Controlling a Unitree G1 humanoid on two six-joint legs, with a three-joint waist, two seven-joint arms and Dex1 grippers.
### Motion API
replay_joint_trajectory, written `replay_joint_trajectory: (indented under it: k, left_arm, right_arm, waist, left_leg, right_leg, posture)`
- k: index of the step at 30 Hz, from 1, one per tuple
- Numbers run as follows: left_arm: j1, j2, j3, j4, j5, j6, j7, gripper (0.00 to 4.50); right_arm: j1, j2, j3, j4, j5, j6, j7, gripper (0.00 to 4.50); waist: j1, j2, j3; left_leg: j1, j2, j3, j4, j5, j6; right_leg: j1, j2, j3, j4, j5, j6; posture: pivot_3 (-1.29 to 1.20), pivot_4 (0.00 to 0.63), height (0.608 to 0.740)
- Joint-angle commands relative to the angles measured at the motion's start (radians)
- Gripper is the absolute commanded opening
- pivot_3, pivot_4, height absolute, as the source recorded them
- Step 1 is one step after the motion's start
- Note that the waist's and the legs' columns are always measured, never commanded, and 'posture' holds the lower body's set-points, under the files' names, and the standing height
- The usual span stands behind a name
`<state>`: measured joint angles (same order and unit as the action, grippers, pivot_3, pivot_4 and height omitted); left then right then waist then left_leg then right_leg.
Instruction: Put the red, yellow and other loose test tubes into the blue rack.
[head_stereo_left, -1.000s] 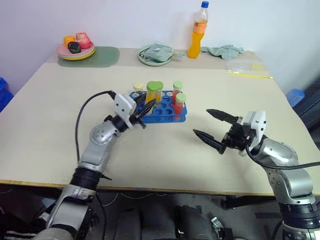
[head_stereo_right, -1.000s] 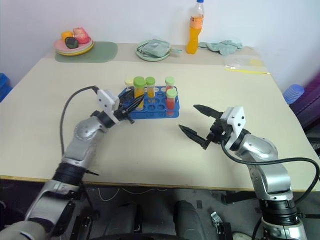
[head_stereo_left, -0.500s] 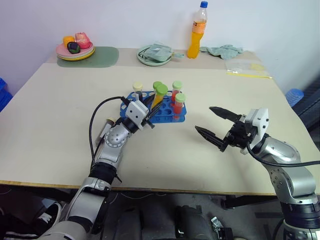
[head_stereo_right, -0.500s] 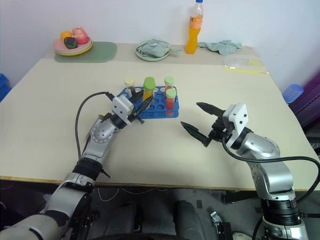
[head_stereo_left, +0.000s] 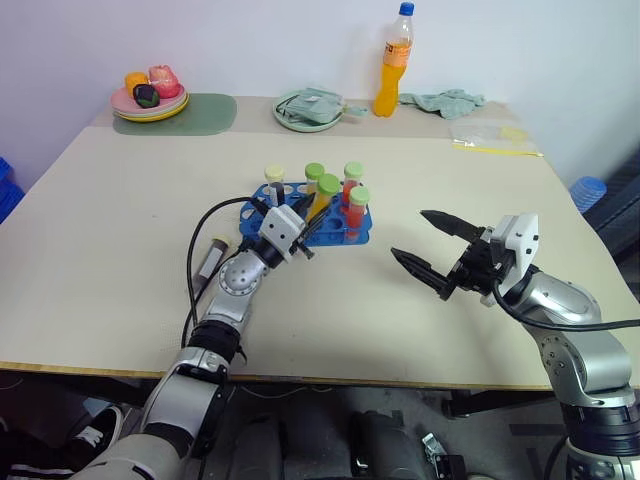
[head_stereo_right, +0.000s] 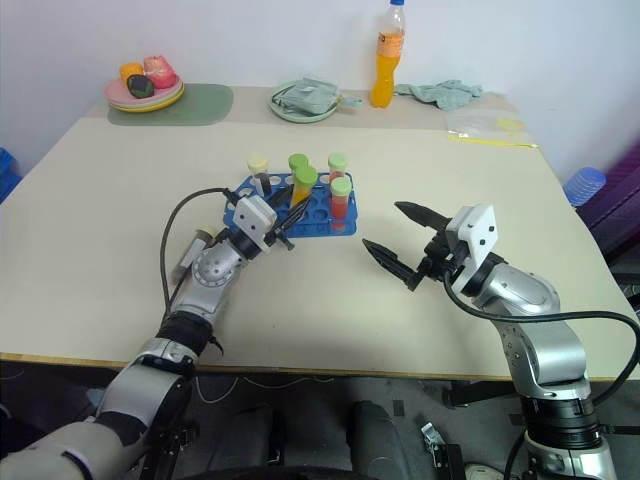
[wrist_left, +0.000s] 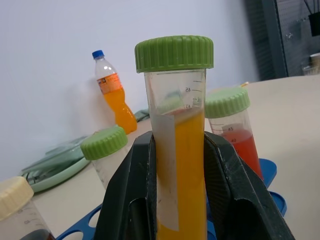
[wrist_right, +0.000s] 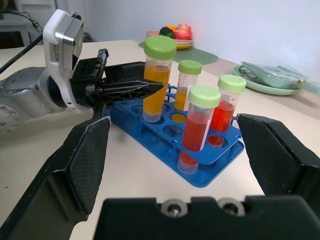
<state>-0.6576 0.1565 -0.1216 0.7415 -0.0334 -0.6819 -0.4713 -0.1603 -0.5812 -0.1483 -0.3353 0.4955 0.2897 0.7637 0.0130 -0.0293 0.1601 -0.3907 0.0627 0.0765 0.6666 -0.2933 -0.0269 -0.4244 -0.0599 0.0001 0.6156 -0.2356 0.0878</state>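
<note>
The blue rack (head_stereo_left: 345, 235) stands mid-table and holds a cream-capped tube (head_stereo_left: 275, 181), a green-capped tube (head_stereo_left: 314, 173) and two red tubes (head_stereo_left: 358, 203). My left gripper (head_stereo_left: 309, 222) is shut on a yellow tube with a green cap (head_stereo_left: 325, 190). Its lower end is still above the rack's holes, tilted slightly. In the left wrist view both fingers (wrist_left: 227, 185) clamp this tube (wrist_left: 180, 150). My right gripper (head_stereo_left: 410, 234) hangs open to the right of the rack with nothing between its fingers (wrist_right: 85, 160). A loose tube (head_stereo_left: 211, 261) lies beside my left forearm.
At the back of the table stand an orange drink bottle (head_stereo_left: 397, 62), a plate of toy fruit (head_stereo_left: 150, 95) on a green mat, a plate with a cloth (head_stereo_left: 312, 108), a crumpled cloth (head_stereo_left: 447, 100) and a plastic bag (head_stereo_left: 495, 135).
My left gripper has sunk and shifted right with the yellow tube, and the tube's lower end is still above the rack. The right gripper has kept still.
</note>
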Motion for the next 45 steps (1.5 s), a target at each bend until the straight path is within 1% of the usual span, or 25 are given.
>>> replay_joint_trajectory:
  k: [1,8,11,12,14,18,20,24,25,27,29,30,31,36,38,40,42,43,45]
  left_arm:
    - [-0.016,-0.013,0.013,0.008,-0.002,-0.015,-0.002,0.74]
    - [-0.005,-0.026,0.017,0.006,-0.032,0.001,-0.062,0.74]
    - [-0.002,-0.038,0.046,-0.001,-0.075,0.050,-0.081,0.74]
    - [0.002,-0.040,0.050,-0.009,-0.102,0.073,-0.114,0.74]
    - [0.009,-0.045,0.066,-0.018,-0.119,0.092,-0.118,0.74]
    - [0.016,-0.060,0.105,-0.040,-0.183,0.184,-0.144,0.74]
    - [0.019,-0.061,0.110,-0.048,-0.175,0.189,-0.137,0.74]
    - [0.042,-0.067,0.091,-0.102,-0.208,0.270,-0.216,0.74]
    - [0.046,-0.073,0.096,-0.112,-0.218,0.296,-0.216,0.74]
    - [0.045,-0.075,0.103,-0.120,-0.201,0.282,-0.193,0.74]
    - [0.046,-0.089,0.126,-0.134,-0.225,0.321,-0.171,0.74]
    - [0.045,-0.085,0.122,-0.135,-0.213,0.316,-0.175,0.74]
    - [0.047,-0.085,0.120,-0.142,-0.221,0.332,-0.195,0.74]
    - [0.050,-0.083,0.144,-0.174,-0.251,0.435,-0.183,0.74]
    - [0.053,-0.072,0.130,-0.184,-0.237,0.435,-0.205,0.74]
    - [0.055,-0.063,0.119,-0.178,-0.202,0.384,-0.205,0.74]
    - [0.053,-0.060,0.118,-0.166,-0.181,0.345,-0.198,1.76]
    - [0.051,-0.060,0.119,-0.162,-0.179,0.339,-0.199,2.11]
    - [0.052,-0.065,0.127,-0.161,-0.194,0.357,-0.205,3.07]
  right_arm:
    - [-0.012,-0.013,-0.029,-0.045,0.011,-0.005,-0.008,4.50]
    - [-0.023,-0.012,-0.027,-0.040,0.010,-0.008,-0.015,4.50]
    - [-0.028,-0.010,-0.025,-0.037,0.008,-0.010,-0.016,4.50]
    - [-0.029,-0.009,-0.024,-0.037,0.005,-0.013,-0.017,4.50]
    - [-0.032,-0.008,-0.021,-0.034,0.001,-0.017,-0.017,4.50]
    - [-0.035,-0.004,-0.017,-0.033,-0.007,-0.023,-0.020,4.50]
    - [-0.039,-0.002,-0.015,-0.028,-0.012,-0.028,-0.022,4.50]
    - [-0.048,0.002,-0.010,-0.019,-0.021,-0.037,-0.025,4.50]
    - [-0.050,0.002,-0.010,-0.017,-0.023,-0.038,-0.025,4.50]
    - [-0.053,0.002,-0.009,-0.013,-0.025,-0.038,-0.024,4.50]
    - [-0.054,0.002,-0.007,-0.013,-0.023,-0.035,-0.021,4.50]
    - [-0.054,0.002,-0.006,-0.013,-0.022,-0.033,-0.021,4.50]
    - [-0.053,0.002,-0.005,-0.015,-0.022,-0.032,-0.020,4.50]
    - [-0.053,-0.001,0.000,-0.015,-0.021,-0.027,-0.015,4.50]
    - [-0.055,-0.003,0.001,-0.011,-0.028,-0.032,-0.015,4.50]
    - [-0.055,-0.003,0.001,-0.009,-0.032,-0.034,-0.015,4.50]
    - [-0.056,-0.002,0.004,-0.007,-0.037,-0.038,-0.016,4.50]
    - [-0.057,-0.001,0.004,-0.007,-0.039,-0.038,-0.016,4.50]
    - [-0.058,0.000,0.010,-0.003,-0.052,-0.045,-0.016,4.50]
  waist:
    - [0.000,0.000,0.000]
    - [0.000,0.000,0.000]
    - [0.000,0.000,0.000]
    - [0.000,0.000,0.000]
    - [0.000,0.000,0.000]
    - [-0.001,0.000,0.000]
    - [-0.002,0.000,0.000]
    - [-0.001,0.000,0.000]
    - [-0.001,0.000,0.000]
    - [0.000,0.000,0.000]
    - [0.000,0.000,0.000]
    - [0.000,0.000,0.000]
    - [0.000,0.000,0.000]
    - [-0.001,0.000,0.000]
    - [0.000,0.000,0.000]
    - [0.000,0.000,0.000]
    - [-0.001,0.000,0.000]
    - [-0.001,0.000,0.000]
    - [0.000,0.000,0.000]
  left_leg:
    - [0.000,0.000,0.000,0.000,0.000,0.000]
    - [0.000,0.000,0.000,0.000,0.000,0.000]
    - [0.000,0.000,0.000,0.000,0.000,0.000]
    - [0.000,0.000,0.000,0.000,0.000,0.000]
    - [0.000,0.000,0.000,0.000,0.000,0.000]
    - [0.000,0.000,0.000,0.000,0.000,0.000]
    - [0.000,0.000,0.000,0.000,0.000,0.000]
    - [0.000,0.000,0.000,0.000,0.000,0.000]
    - [0.000,0.000,0.000,0.000,0.000,0.000]
    - [0.000,0.000,0.000,0.000,0.000,0.000]
    - [0.000,0.000,0.000,0.000,0.000,0.000]
    - [0.000,0.000,0.000,0.000,0.000,0.000]
    - [0.000,0.000,0.000,0.000,0.000,0.000]
    - [0.000,0.000,0.000,0.000,0.000,0.000]
    - [0.000,0.000,0.000,0.000,0.000,0.000]
    - [0.000,0.000,0.000,0.000,0.000,0.000]
    - [0.000,0.000,0.000,0.000,0.000,0.000]
    - [0.000,0.000,0.000,0.000,0.000,0.000]
    - [0.000,0.000,0.000,0.000,0.000,0.000]
  right_leg:
    - [0.000,0.000,0.000,0.000,0.000,0.000]
    - [0.000,0.000,0.000,0.000,0.000,0.000]
    - [0.000,0.000,0.000,0.000,0.000,0.000]
    - [0.000,0.000,0.000,0.000,0.000,0.000]
    - [0.000,0.000,0.000,0.000,0.000,0.000]
    - [0.000,0.000,0.000,0.000,0.000,0.000]
    - [0.000,0.001,0.000,0.000,0.000,0.000]
    - [0.000,0.001,0.000,0.000,0.000,0.000]
    - [0.000,0.001,0.000,0.000,0.000,0.000]
    - [0.000,0.001,0.000,0.000,0.000,0.000]
    - [0.000,0.001,0.000,0.000,0.000,0.000]
    - [0.000,0.001,0.000,0.000,0.000,0.000]
    - [0.000,0.000,0.000,0.000,0.000,0.000]
    - [0.000,0.001,0.000,0.000,0.000,0.000]
    - [0.000,0.001,0.000,0.000,0.000,0.000]
    - [0.000,0.001,0.000,0.000,0.000,0.000]
    - [0.000,0.001,0.000,0.000,0.000,0.000]
    - [0.000,0.001,0.000,0.000,0.000,0.000]
    - [0.000,0.001,0.000,0.000,0.000,0.000]
  posture:
    - [0.00,0.150,0.740]
    - [0.00,0.150,0.740]
    - [0.00,0.150,0.740]
    - [0.00,0.150,0.740]
    - [0.00,0.150,0.740]
    - [0.00,0.150,0.740]
    - [0.00,0.150,0.740]
    - [0.00,0.150,0.740]
    - [0.00,0.150,0.740]
    - [0.00,0.150,0.740]
    - [0.00,0.150,0.740]
    - [0.00,0.150,0.740]
    - [0.00,0.150,0.740]
    - [0.00,0.150,0.740]
    - [0.00,0.150,0.740]
    - [0.00,0.150,0.740]
    - [0.00,0.150,0.740]
    - [0.00,0.150,0.740]
    - [0.00,0.150,0.740]
